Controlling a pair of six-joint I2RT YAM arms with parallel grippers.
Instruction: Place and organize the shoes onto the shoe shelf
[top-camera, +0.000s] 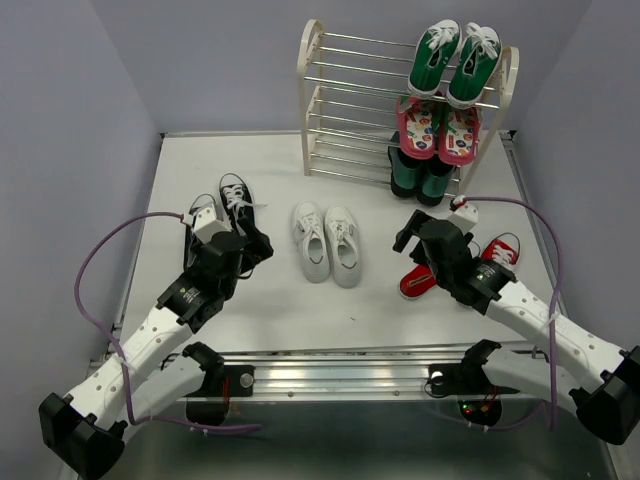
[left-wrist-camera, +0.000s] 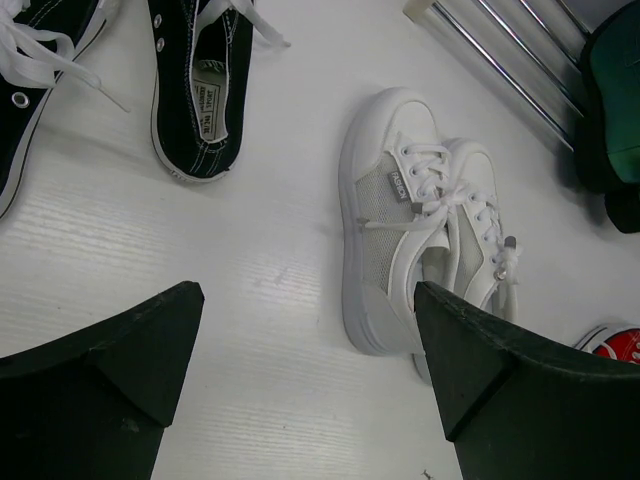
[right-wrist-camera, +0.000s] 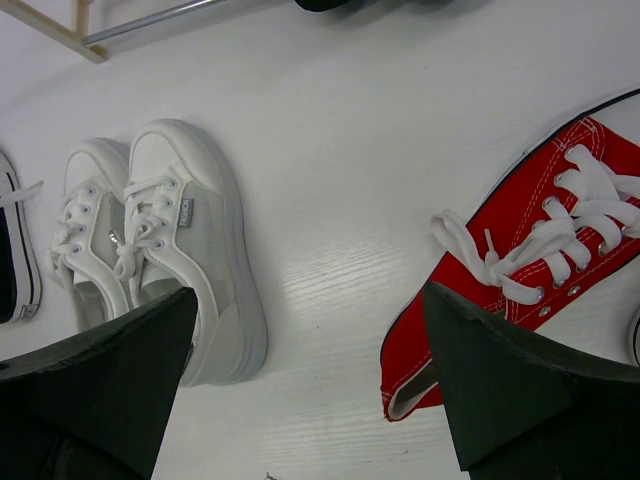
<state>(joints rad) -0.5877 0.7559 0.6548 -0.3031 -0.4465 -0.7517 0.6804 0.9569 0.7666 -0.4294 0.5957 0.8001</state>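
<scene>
The pair of white sneakers (top-camera: 327, 242) lies side by side mid-table, toes toward the shoe shelf (top-camera: 318, 110). The black sneakers (top-camera: 228, 203) lie at the left, partly hidden by my left arm. One red sneaker (top-camera: 417, 281) lies under my right wrist, the other (top-camera: 501, 250) further right. My left gripper (top-camera: 252, 245) is open and empty, just left of the white pair (left-wrist-camera: 420, 225), with the black sneakers (left-wrist-camera: 195, 95) behind it. My right gripper (top-camera: 408, 236) is open and empty, between the white pair (right-wrist-camera: 190, 235) and a red sneaker (right-wrist-camera: 530, 265).
The shelf's right half holds green sneakers (top-camera: 455, 62) on top, pink patterned shoes (top-camera: 438, 130) below, and dark green boots (top-camera: 420, 178) at the bottom; its left half shows bare rods. Grey walls close in on both sides. A metal rail (top-camera: 350, 375) runs along the near edge.
</scene>
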